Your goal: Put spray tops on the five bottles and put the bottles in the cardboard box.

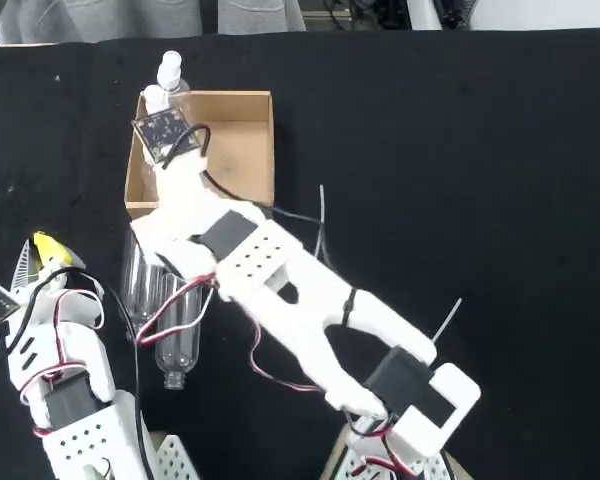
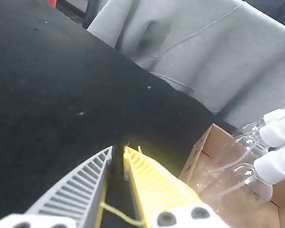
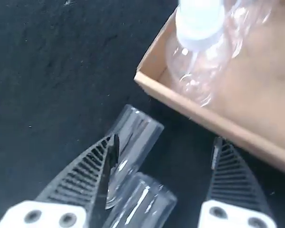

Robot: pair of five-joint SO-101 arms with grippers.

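The cardboard box [image 1: 242, 150] lies at the far left of the black table. Two clear bottles with white spray tops [image 1: 169, 70] stand at its far left corner, also seen in the left wrist view [image 2: 275, 133]. Two clear bottles without tops [image 1: 175, 335] lie on the table near the box's front wall. My right gripper [image 3: 164, 142] hangs open above the front wall of the box [image 3: 204, 118] and the bases of the lying bottles [image 3: 135, 130]. One topped bottle [image 3: 199, 28] stands inside the box beyond it. My left gripper [image 2: 118, 152] is shut on nothing, low over bare table left of the box [image 2: 199, 152].
The right arm [image 1: 310, 290] stretches from the near right across the table to the box. Two thin tubes [image 1: 322, 210] lie beside it on the cloth. The left arm [image 1: 55, 350] sits at the near left corner. Grey fabric [image 2: 190, 47] hangs beyond the far edge.
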